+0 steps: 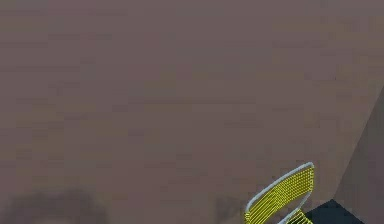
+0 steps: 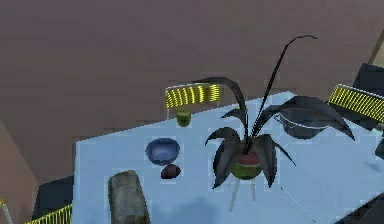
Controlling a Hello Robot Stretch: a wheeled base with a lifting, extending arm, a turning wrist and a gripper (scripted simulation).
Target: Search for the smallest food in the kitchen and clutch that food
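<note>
Wall of plain brownish mauve (image 1: 150, 90) faces you in the forward view, and the same colour backs the arm side view. Next in size is the pale blue counter (image 2: 320, 185), which spreads across the lower half of the arm side view. On it, right of the middle, stands the dark-leaved potted plant (image 2: 245, 160), its long leaves drooping over the top and its round pot showing red and green. Yellow-striped mesh-backed chairs stand around the counter: the far chair (image 2: 193, 95) at its far edge, a second chair (image 2: 357, 100) at the arm side view's right, a third chair (image 2: 50, 213) low at its left. You see one more such chair (image 1: 283, 193) at the forward view's lower right. A mottled grey-brown lump (image 2: 128, 195) lies near the counter's near left edge; you cannot tell what it is. Behind the plant's right-hand leaves sits a dark round bowl (image 2: 300, 122). Left of the plant rests a glossy blue bowl (image 2: 163, 150), and by the far chair a small green cup-like thing (image 2: 183, 118). Smallest is the small dark-red rounded blob (image 2: 171, 172), on the counter just beside the blue bowl's near side, between the lump and the plant. It may be the food you want, though its kind cannot be told. As for the claw, you cannot tell its state.
</note>
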